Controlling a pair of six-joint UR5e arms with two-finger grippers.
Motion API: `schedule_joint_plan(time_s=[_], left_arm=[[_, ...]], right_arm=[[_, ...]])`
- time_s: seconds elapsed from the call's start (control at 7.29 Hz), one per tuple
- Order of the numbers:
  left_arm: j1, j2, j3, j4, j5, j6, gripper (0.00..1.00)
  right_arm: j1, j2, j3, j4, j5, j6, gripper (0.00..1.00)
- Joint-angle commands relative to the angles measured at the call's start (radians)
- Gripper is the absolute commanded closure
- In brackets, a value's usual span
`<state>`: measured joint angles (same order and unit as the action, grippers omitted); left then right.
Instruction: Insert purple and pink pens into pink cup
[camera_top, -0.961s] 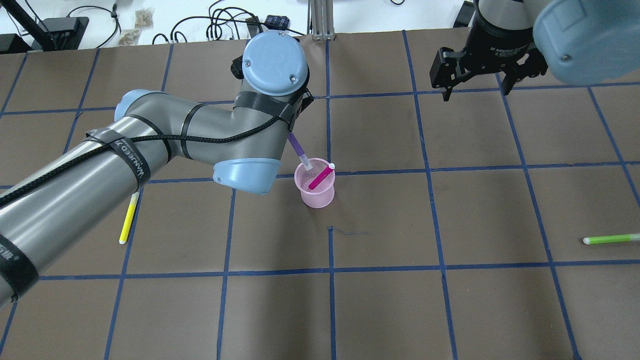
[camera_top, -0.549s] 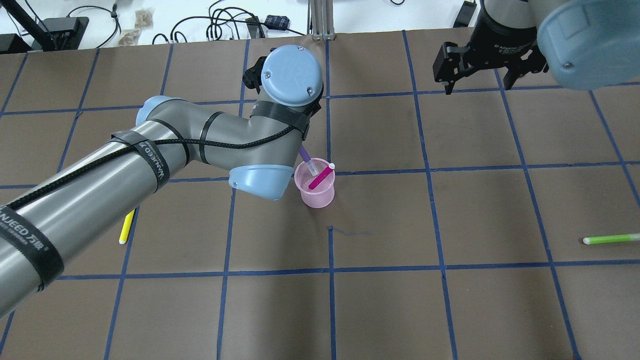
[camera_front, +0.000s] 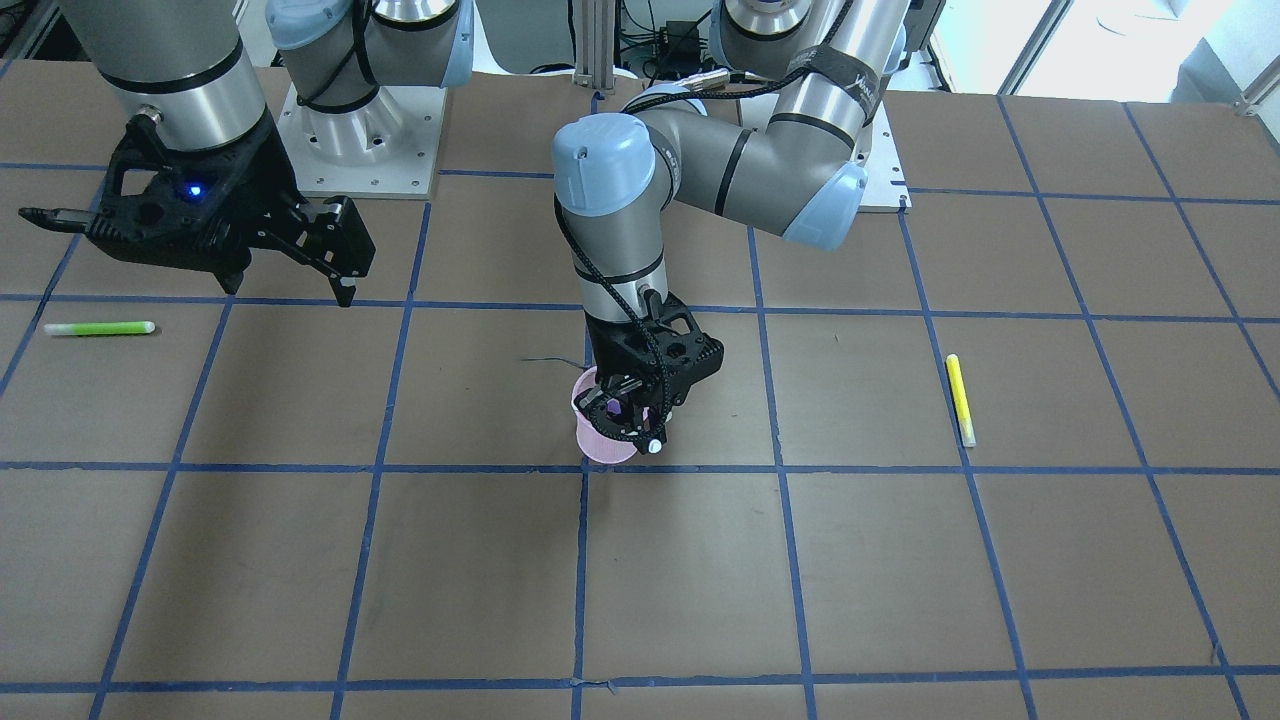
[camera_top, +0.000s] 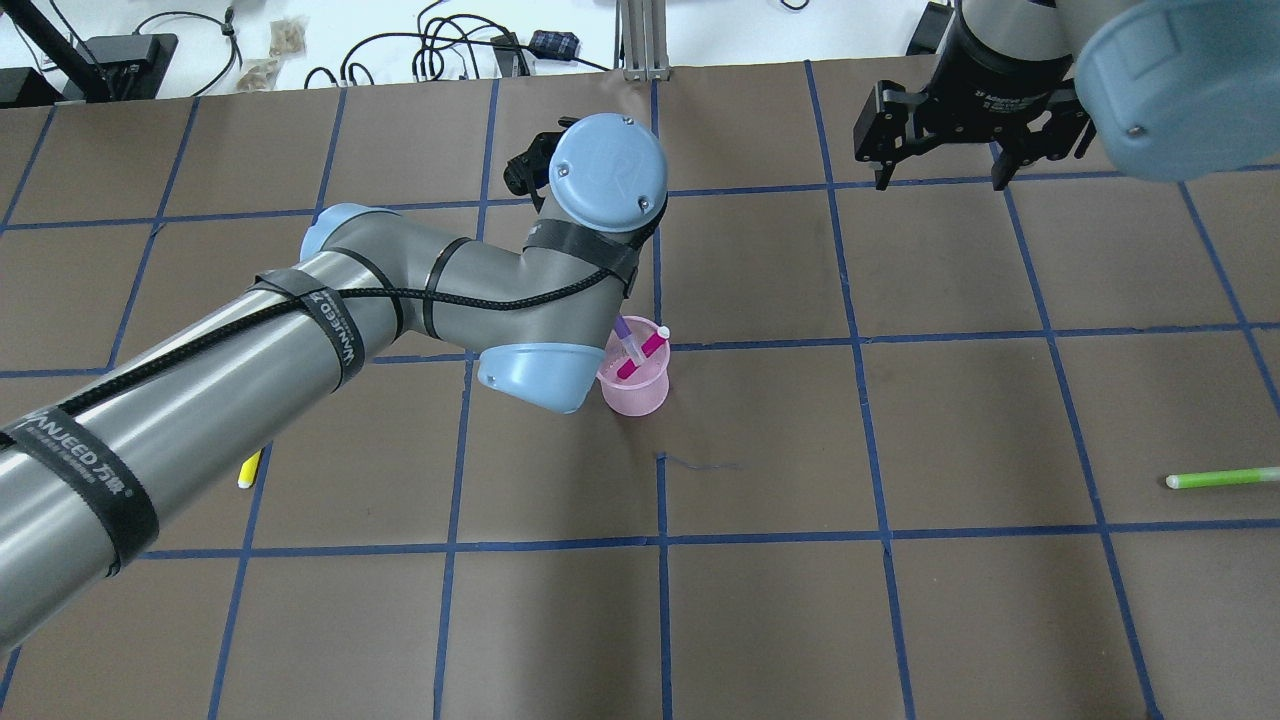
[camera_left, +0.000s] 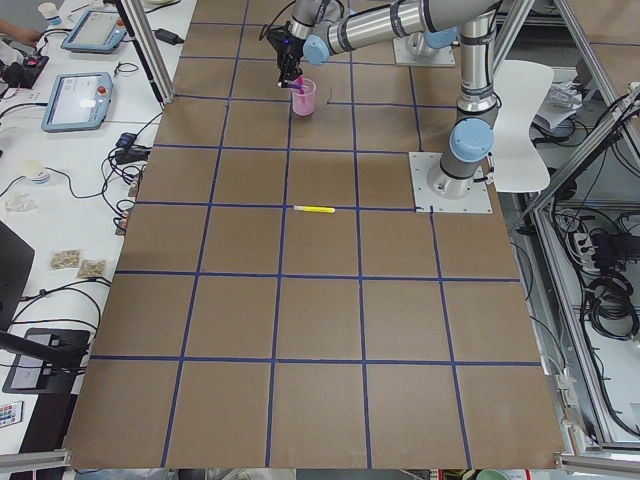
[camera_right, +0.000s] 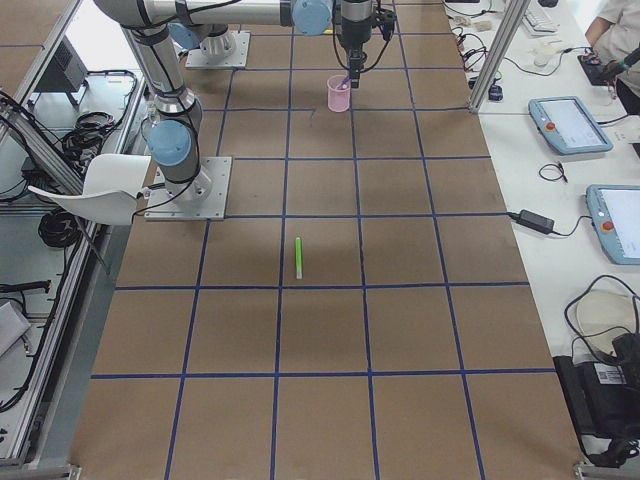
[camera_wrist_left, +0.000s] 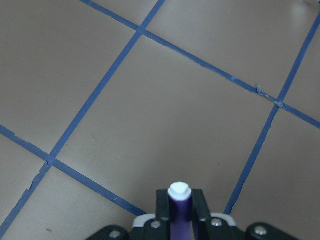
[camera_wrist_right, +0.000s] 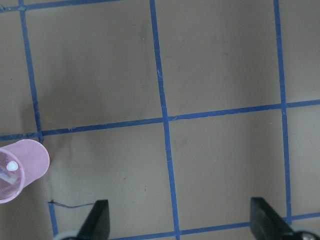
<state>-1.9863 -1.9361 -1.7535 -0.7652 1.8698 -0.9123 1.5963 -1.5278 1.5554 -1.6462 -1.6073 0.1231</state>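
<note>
Though half-hidden, purple pen (camera_wrist_left: 179, 214), apparently gripped.

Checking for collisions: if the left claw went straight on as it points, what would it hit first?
Probably the pink cup: the left claw points down over its mouth, shut on the purple pen whose tip is inside. Its rim or the top of the pink pen likely comes first; depth unclear.

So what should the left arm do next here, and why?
Probably open the left gripper and let go. It is clamped on the purple pen, whose lower end appears to sit inside the pink cup beside the pink pen, so releasing should finish the insertion.
</note>
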Motion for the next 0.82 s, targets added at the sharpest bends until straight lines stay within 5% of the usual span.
schedule_joint_plan(time_s=[0.0,0.41,0.69], left_arm=[[-0.006,0.012,-0.001,0.001,-0.006,0.01,0.0],[0.019,0.057,0.023,-0.008,-0.041,0.044,0.0],[0.14,0.089,0.067,-0.124,-0.076,0.223,0.0]], right_arm=[[0.001,-0.002,0.0,0.043,0.001,-0.01,0.0],[-0.001,-0.002,0.0,0.031,0.007,-0.011,0.0],[0.002,-0.002,0.0,0.022,0.007,-0.01,0.0]])
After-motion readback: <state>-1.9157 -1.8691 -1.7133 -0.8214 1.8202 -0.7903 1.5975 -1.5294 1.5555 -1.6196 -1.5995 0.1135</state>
